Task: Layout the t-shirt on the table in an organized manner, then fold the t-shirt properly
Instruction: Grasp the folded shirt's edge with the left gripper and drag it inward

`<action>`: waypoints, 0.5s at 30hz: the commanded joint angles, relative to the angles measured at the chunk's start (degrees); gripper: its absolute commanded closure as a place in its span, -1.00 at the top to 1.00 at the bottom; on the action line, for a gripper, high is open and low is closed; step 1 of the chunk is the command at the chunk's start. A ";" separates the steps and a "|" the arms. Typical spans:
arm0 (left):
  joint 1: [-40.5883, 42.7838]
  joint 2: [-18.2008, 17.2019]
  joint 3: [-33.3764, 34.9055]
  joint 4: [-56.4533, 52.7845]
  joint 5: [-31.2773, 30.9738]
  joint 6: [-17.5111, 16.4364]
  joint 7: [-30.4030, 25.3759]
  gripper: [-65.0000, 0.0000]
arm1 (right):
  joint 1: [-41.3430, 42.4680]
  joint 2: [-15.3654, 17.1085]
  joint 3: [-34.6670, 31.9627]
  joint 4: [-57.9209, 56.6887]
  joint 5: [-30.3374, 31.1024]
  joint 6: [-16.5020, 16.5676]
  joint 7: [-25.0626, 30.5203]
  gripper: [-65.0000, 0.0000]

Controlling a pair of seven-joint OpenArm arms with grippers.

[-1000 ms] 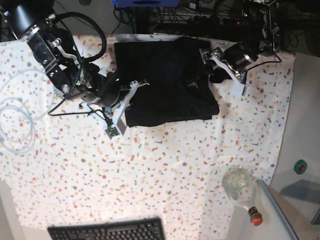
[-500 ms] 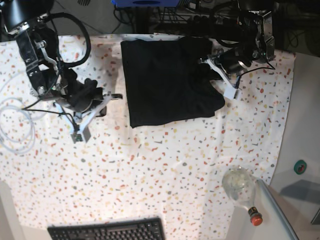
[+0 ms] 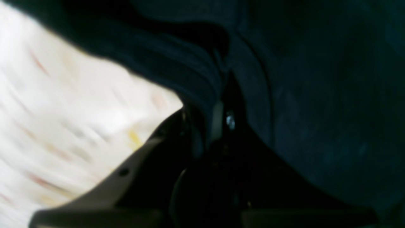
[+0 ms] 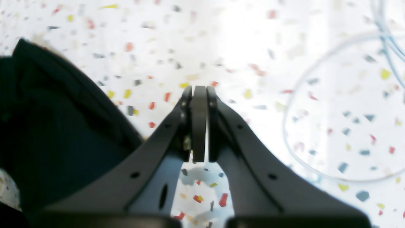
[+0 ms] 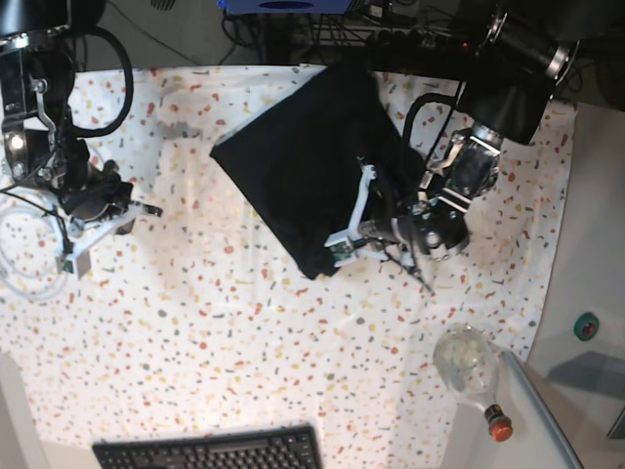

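Shirt-wise, the t-shirt sprawls diagonally across the table, clamped at its near edge by the left gripper; right gripper sits pinched together, empty, well off to the side

You got one overhead base cam looking straight down at the table; both wrist cams sat right behind their jaws, close-up, sharing that same speckled surface.

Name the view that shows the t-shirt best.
The base view: the whole t-shirt lies on the table, one edge pinched by the left gripper. The left wrist view shows only blurred dark folds; the right wrist view shows one edge.
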 commanded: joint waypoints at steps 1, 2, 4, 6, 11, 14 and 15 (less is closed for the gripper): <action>-2.25 1.32 2.40 0.76 1.44 0.23 -0.42 -1.00 | 0.00 0.59 1.22 0.89 0.35 0.28 1.06 -1.00; -3.57 2.64 4.86 0.76 3.73 0.23 -0.42 -1.00 | -0.52 0.59 2.19 0.89 0.35 0.28 1.06 -1.00; -5.50 5.28 8.29 0.68 8.03 0.23 -0.51 -1.00 | -1.58 0.59 3.86 0.89 0.35 0.28 1.06 -1.00; -7.26 8.18 10.31 0.06 10.94 0.23 -0.60 -1.00 | -2.72 0.59 5.09 0.89 0.35 0.28 1.06 -1.00; -11.74 13.28 13.92 -6.27 11.90 0.23 -1.21 -1.00 | -4.74 0.59 7.20 0.89 0.35 0.28 1.06 -1.00; -12.71 14.42 15.06 -9.52 12.17 0.23 -4.03 -1.00 | -5.71 0.59 8.43 0.89 0.35 0.28 1.06 -1.00; -12.71 14.51 14.97 -10.23 12.17 0.23 -4.20 -1.00 | -5.89 0.59 8.87 0.89 0.35 0.28 1.06 -1.00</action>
